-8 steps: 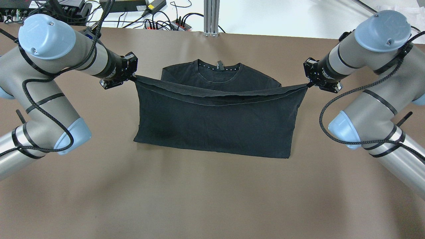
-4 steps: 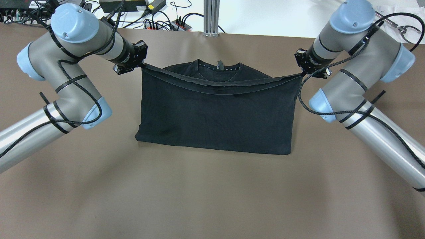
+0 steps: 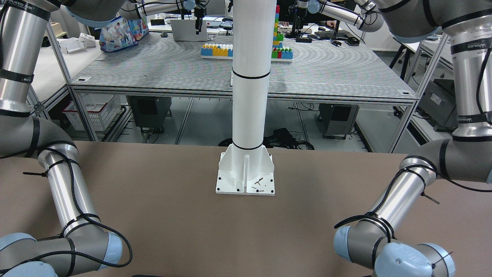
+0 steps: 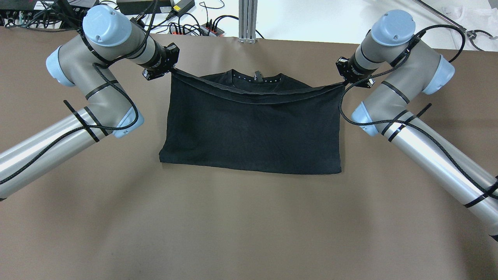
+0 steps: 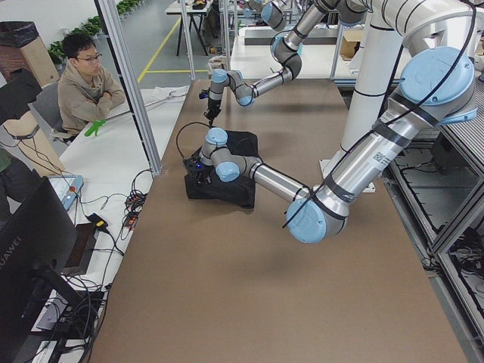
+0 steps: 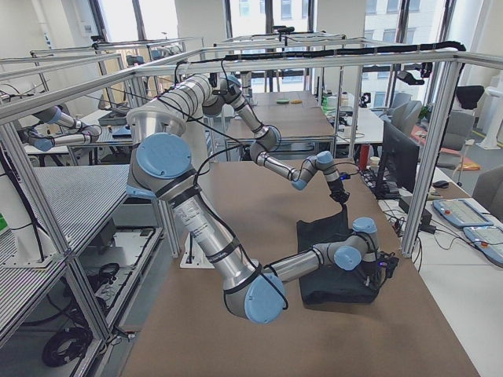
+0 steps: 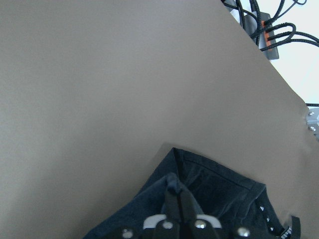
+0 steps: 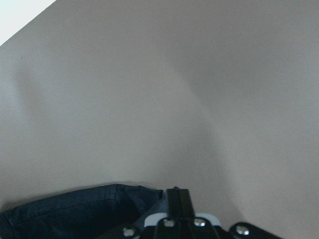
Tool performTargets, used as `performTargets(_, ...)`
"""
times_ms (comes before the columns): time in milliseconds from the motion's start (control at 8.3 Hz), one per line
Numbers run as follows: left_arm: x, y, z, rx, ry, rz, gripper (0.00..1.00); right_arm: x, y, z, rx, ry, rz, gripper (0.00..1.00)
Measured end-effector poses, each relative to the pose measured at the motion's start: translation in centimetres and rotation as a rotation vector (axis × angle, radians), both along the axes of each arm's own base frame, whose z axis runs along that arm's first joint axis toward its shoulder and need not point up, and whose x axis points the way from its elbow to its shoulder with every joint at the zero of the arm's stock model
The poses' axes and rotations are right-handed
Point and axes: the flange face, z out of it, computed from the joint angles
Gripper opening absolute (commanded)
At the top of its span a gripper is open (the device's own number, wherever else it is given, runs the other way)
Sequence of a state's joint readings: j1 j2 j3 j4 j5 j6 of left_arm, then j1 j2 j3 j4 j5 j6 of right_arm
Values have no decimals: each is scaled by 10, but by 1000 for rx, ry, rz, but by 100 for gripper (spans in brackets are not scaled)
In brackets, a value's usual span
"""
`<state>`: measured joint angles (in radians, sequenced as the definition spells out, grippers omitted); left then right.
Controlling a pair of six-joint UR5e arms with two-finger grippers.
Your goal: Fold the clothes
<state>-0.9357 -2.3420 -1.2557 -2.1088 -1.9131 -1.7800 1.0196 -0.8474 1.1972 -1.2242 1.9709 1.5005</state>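
You have one garment, the clothes: matte black, thin and soft, roughly rectangular, lying doubled over at the far centre of the brown table. Its near edge rests flat. Its top edge sags between two grippers (one per corner). The left gripper and the right gripper each have their fingers pinched together on that edge. Wide tabletop lies to the near side and on both flanks. The cables lie beyond the far edge.

So the left arm and right arm, either side of the white pillar: silver tubes, chunky grey joints, pale blue end caps. Braided black cables zip-tied along both.
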Motion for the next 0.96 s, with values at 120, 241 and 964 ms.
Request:
performTargets(120, 3, -5, 2, 2, 0, -2, 0, -4, -2, 2, 4, 3, 1, 0)
performTargets(241, 5, -10, 4, 1, -4, -7, 0, -8, -3, 3, 7, 5, -1, 0)
performTargets(964, 17, -30, 44, 4, -25, -32, 66, -25, 4, -3, 53, -4, -1, 67)
